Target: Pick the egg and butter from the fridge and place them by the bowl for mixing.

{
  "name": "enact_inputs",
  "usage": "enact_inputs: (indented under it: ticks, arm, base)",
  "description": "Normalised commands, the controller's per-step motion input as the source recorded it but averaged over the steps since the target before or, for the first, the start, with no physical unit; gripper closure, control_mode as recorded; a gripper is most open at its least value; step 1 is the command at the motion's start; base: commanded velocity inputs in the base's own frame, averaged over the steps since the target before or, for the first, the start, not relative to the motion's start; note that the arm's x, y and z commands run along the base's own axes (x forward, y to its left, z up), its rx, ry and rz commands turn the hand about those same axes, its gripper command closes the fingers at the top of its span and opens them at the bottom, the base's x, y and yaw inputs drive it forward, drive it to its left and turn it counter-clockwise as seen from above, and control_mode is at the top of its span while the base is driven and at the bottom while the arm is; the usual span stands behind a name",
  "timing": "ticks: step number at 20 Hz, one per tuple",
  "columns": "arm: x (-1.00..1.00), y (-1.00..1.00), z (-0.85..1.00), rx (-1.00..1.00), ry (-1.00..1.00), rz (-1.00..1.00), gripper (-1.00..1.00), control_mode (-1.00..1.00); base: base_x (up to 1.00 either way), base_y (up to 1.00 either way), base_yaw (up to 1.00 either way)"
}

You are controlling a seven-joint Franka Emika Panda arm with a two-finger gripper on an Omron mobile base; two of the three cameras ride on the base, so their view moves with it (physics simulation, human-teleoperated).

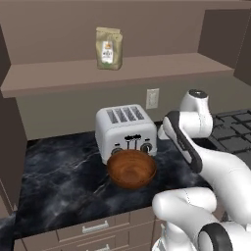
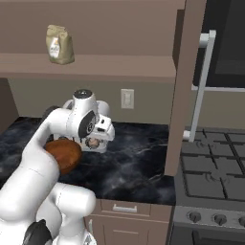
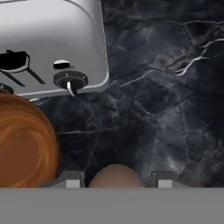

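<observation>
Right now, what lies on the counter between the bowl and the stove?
Nothing: in the right base view, bare black marble counter runs from the bowl to the stove.

Rendered home kitchen: black marble counter over drawers, white toaster, gas stove, wall outlet, food bag on shelf.

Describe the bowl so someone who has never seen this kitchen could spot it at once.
Find the black marble counter under the long brown shelf. The white toaster stands on it below the wall outlet, and the bowl sits right in front of the toaster. It is round, shallow and reddish-brown with a wood grain, the only warm-coloured thing on the counter.
</observation>
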Motion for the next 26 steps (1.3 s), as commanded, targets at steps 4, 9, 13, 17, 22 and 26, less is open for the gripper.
enact_inputs:
  ticks: [4, 9, 13, 17, 22, 26]
  arm:
    - [0.35, -0.11, -0.72, 0.01, 0.08, 0.03, 1.0, -1.0]
    - [0.4, 0.03, -0.74, 0.0, 0.12, 0.0, 1.0, -1.0]
    - [0.48, 0.01, -0.62, 0.0, 0.14, 0.0, 1.0, -1.0]
    - [0.53, 0.0, -0.53, 0.0, 0.1, 0.0, 1.0, -1.0]
    - [0.34, 0.0, -0.35, 0.0, 0.1, 0.0, 1.0, -1.0]
    - [0.1, -0.01, -0.17, 0.0, 0.06, 0.0, 1.0, -1.0]
  base:
    - [0.0, 0.0, 0.0]
    - [0.0, 0.0, 0.0]
    - [0.0, 0.0, 0.0]
    - [0.0, 0.0, 0.0]
    - [0.0, 0.0, 0.0]
    - [0.0, 0.0, 0.0]
